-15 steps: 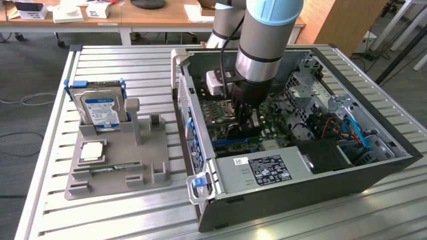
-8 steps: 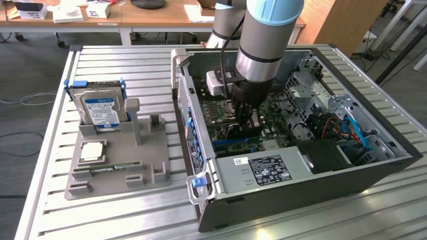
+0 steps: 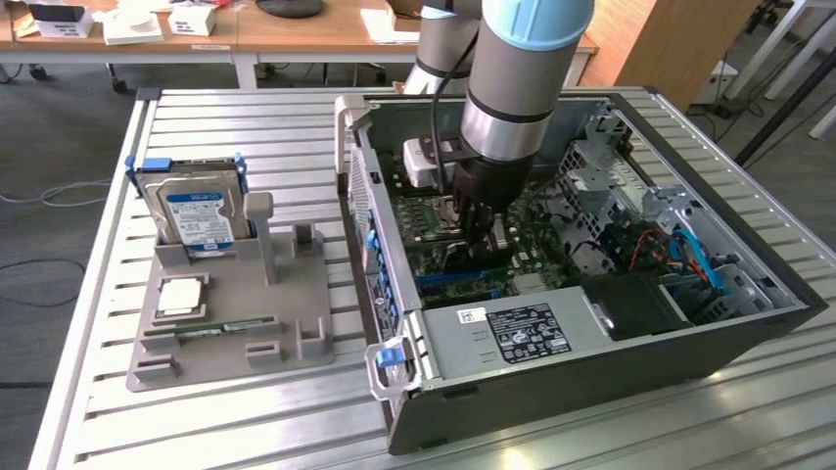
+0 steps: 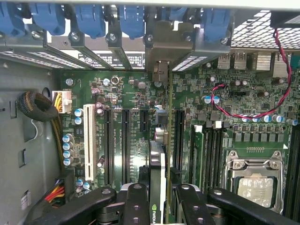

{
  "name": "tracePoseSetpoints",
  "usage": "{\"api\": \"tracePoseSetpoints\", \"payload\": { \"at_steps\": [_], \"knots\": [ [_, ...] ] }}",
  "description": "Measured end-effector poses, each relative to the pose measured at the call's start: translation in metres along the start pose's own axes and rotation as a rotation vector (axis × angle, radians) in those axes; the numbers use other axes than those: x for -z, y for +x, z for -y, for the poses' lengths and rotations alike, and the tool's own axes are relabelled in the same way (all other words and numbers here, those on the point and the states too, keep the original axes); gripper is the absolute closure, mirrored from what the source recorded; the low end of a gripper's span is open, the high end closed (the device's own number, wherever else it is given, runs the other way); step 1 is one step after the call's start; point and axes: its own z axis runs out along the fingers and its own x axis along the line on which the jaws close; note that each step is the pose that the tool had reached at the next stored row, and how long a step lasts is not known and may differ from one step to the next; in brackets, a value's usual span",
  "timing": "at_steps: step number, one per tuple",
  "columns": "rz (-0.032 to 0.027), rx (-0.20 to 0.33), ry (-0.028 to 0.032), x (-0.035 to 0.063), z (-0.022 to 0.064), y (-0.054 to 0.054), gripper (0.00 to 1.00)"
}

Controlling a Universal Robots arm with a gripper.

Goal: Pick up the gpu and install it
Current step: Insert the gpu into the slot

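Count at this moment:
- worktop (image 3: 105, 431): 1
- computer case (image 3: 575, 392): 1, with 1 power supply (image 3: 523, 333) and 1 white slot (image 4: 87, 140) on its board
- grey parts holder (image 3: 281, 313): 1, carrying 1 hard drive (image 3: 199, 217), 1 processor chip (image 3: 180, 294) and 1 memory stick (image 3: 222, 330)
- gpu (image 4: 157, 164): 1
- robot arm (image 3: 523, 88): 1
- end effector (image 4: 158, 190): 1

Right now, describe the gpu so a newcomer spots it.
Find the open computer case on the slatted table; the gripper reaches into it. The gpu is the thin dark card it grips edge-on, unlike the green memory stick on the grey holder outside.
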Motion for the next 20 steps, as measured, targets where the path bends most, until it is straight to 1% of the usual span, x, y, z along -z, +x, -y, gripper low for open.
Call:
{"api": "tracePoseSetpoints", "payload": {
  "at_steps": [20],
  "knots": [
    [0.0000,0.000,0.0000,-0.0019,-0.0007,-0.0008,0.73]
  ]
}}
